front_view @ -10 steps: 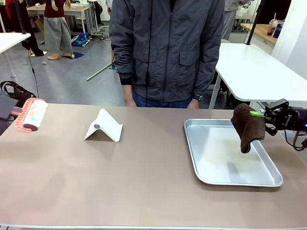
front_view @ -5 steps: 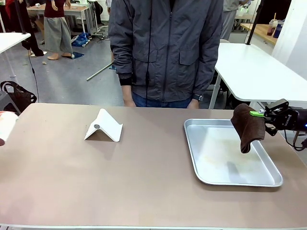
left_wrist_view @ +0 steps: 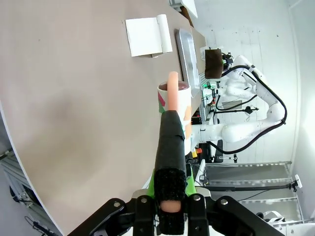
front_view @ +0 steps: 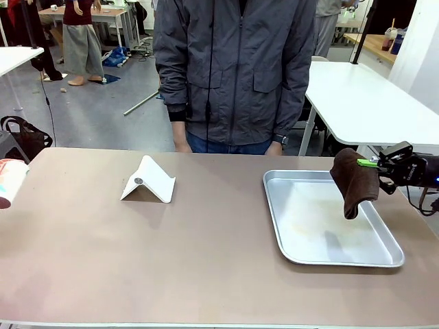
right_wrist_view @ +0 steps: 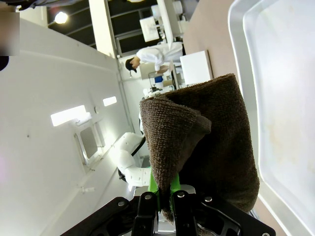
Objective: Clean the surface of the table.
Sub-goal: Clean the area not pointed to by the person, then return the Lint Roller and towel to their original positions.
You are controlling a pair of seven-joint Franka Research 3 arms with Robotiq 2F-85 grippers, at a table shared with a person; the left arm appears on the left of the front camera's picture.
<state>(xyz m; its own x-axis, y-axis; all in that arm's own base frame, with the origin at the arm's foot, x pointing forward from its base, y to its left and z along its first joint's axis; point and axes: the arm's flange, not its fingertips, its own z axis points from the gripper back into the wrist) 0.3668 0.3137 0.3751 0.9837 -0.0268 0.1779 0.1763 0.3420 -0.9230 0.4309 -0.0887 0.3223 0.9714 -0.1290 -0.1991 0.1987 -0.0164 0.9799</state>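
The brownish-tan table [front_view: 206, 267] spreads across the front view. At its far left edge, the end of a lint roller [front_view: 9, 179] pokes into the picture. In the left wrist view my left gripper [left_wrist_view: 171, 216] is shut on the roller's black-padded handle, and the roller head [left_wrist_view: 176, 101] hangs above the table [left_wrist_view: 74, 98]. At the right, my right gripper [front_view: 376, 164] is shut on a brown cloth [front_view: 354, 181] that hangs over a silver tray [front_view: 387, 260]. The right wrist view shows the cloth [right_wrist_view: 206, 147] pinched in the right gripper [right_wrist_view: 167, 201].
A white folded stand [front_view: 149, 180] sits on the table's left half, near the far edge. A person in a dark jacket stands at the far side, hands down behind the edge. The tray [right_wrist_view: 280, 98] holds nothing but the cloth's shadow. White-topped tables stand behind.
The lint roller has moved left, from over the table's left end to the picture's edge, taking my left gripper out of the front view. The right arm and cloth have stayed still.
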